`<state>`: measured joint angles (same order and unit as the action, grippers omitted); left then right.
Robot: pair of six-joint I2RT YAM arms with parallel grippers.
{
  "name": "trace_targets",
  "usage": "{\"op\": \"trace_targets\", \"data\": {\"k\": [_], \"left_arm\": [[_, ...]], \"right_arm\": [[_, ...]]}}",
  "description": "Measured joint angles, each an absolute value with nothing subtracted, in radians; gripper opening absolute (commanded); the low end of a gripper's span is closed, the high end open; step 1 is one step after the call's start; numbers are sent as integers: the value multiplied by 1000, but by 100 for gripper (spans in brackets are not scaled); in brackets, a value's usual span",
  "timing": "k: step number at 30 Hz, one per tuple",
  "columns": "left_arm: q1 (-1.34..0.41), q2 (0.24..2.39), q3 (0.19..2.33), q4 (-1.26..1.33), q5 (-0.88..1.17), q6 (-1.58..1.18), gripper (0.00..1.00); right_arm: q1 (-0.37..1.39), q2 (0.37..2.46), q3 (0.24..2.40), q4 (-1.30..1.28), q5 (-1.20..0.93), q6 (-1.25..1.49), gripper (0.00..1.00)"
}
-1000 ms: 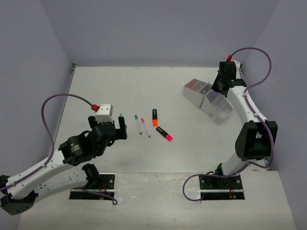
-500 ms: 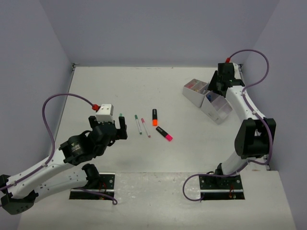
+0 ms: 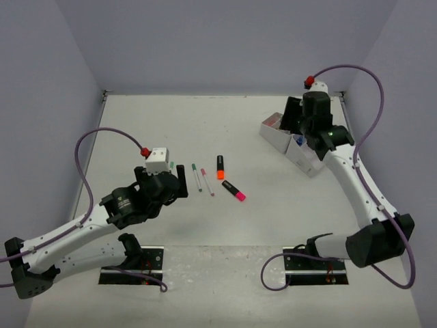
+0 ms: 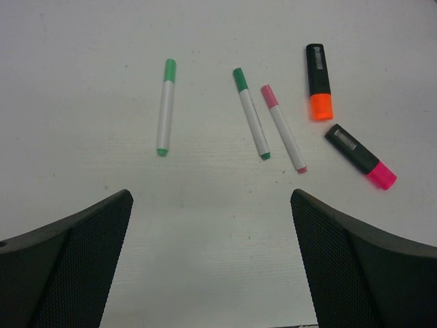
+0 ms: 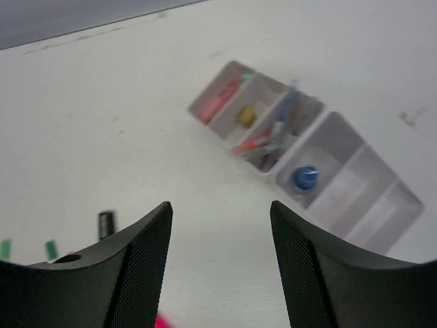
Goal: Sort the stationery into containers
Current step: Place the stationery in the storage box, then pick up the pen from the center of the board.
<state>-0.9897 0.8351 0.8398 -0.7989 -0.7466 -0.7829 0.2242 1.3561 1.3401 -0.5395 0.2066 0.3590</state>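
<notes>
Loose stationery lies mid-table: a green-capped pen (image 4: 164, 106), a green pen (image 4: 251, 113), a pink pen (image 4: 283, 128), an orange-tipped black marker (image 4: 318, 81) and a pink-tipped one (image 4: 360, 156). My left gripper (image 4: 210, 205) hovers open just short of them, holding nothing; from above it (image 3: 164, 179) sits left of the pens (image 3: 196, 176). The white organizer (image 5: 372, 205) holds a pink highlighter (image 5: 220, 101), a yellowish eraser (image 5: 246, 116), pens (image 5: 273, 137) and a blue-capped bottle (image 5: 304, 178). My right gripper (image 5: 220, 212) is open and empty, raised beside the organizer (image 3: 274, 140).
The table is walled at the back and on both sides. The organizer stands at an angle at the far right, close to the right wall. Purple cables loop from both arms.
The right gripper's jaws have opened, and the arm has lifted and swung left off the organizer; the blue-capped bottle now shows in a compartment. The left arm has edged right toward the pens.
</notes>
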Motion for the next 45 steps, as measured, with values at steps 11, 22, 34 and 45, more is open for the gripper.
{"op": "trace_targets", "data": {"k": [11,22,34,45], "left_arm": [[-990,1064,865,-735,-703,-854,100],[-910,1668,1299,-582,-640,-778,88],[-786,2198,1685,-618,-510,-692,61],[-772,2201,1650,-587,-469,-691,43]], "right_arm": [[445,1292,1080,-456,51,336,69],[445,1011,877,-385,205,425,85],[444,924,779,-316,239,446,85],[444,922,778,-297,191,451,84]]}}
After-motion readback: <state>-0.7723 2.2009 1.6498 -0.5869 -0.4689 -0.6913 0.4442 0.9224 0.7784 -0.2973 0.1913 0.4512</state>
